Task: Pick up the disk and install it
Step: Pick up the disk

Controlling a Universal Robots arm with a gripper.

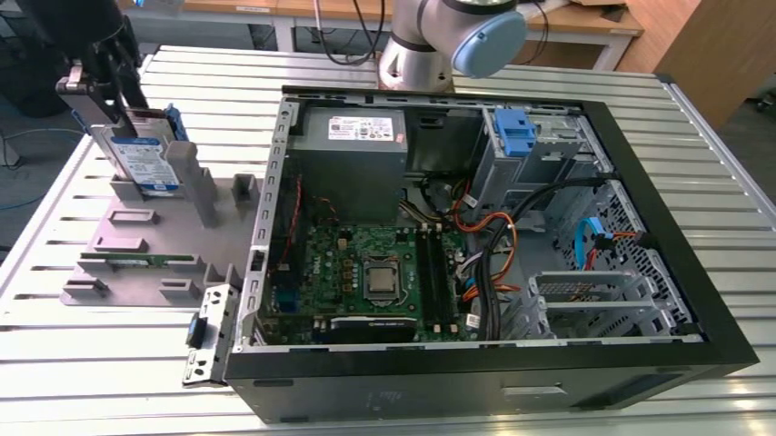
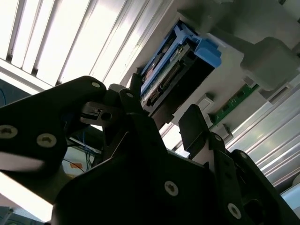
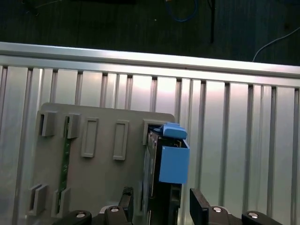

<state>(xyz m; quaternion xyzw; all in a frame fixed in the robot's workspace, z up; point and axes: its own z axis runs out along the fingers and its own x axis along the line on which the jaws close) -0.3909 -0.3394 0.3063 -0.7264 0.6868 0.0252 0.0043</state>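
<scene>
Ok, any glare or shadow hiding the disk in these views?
Second wrist view: table slats glare white, the claw is a dark silhouette, but the disk is readable. First wrist view: soft sheen, disk evenly lit. Exterior view: even light.

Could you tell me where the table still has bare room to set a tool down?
Bare ribbed aluminium table slats lie between the grey slotted fixture plate and the near edge. The open black computer case and the plate are crowded.
</scene>
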